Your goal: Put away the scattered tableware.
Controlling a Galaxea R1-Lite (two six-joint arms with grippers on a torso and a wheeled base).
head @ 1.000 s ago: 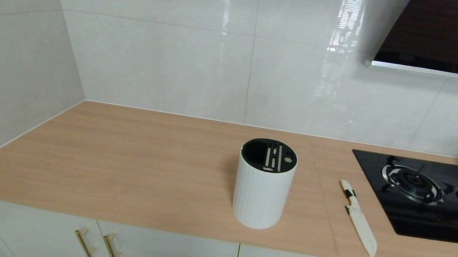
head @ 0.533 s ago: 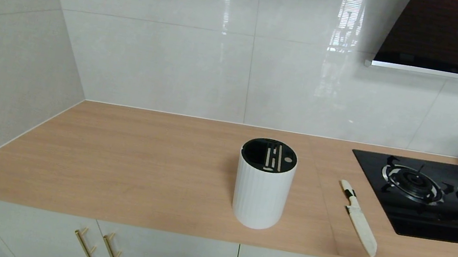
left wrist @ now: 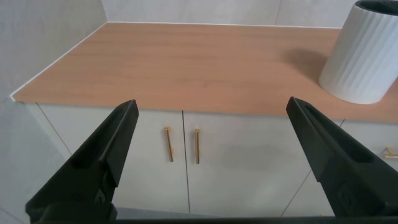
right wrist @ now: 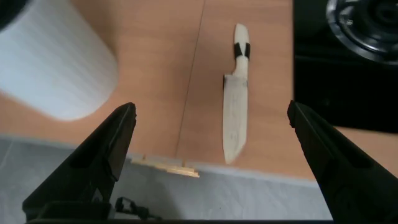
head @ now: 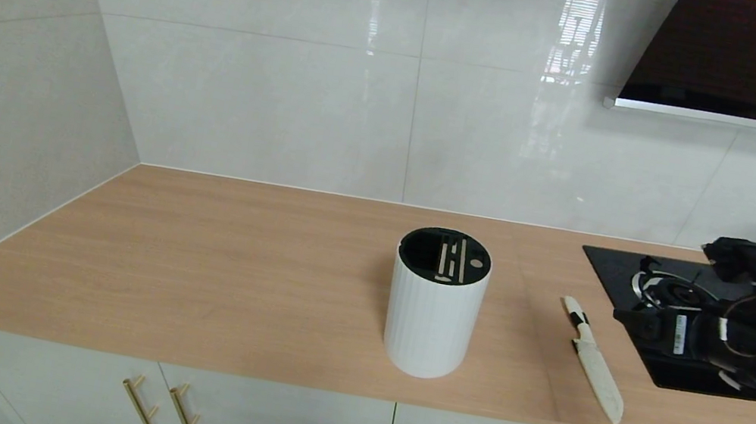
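A: On the wooden countertop (head: pixel 221 278), between the white ribbed cylindrical holder (head: pixel 436 302) and the black gas hob (head: pixel 603 263), lies the cream flat-bladed knife (head: pixel 591 359). It looks light, stiff and probably slick. I'd take it by the handle.
B: The left gripper (left wrist: pixel 211 109) and right gripper (right wrist: pixel 210 118) both gape wide, empty. Since a second ago the right arm (head: pixel 746 350) has swung over the hob; the knife is unmoved.

Bright even light, glare on the glossy wall tiles (head: pixel 572 37), soft shadows.

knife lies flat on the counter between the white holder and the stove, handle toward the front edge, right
Not quite: the knife lies flat on the counter between the white holder and the stove, but its handle points toward the wall, the blade tip toward the front edge. The head view shows it.
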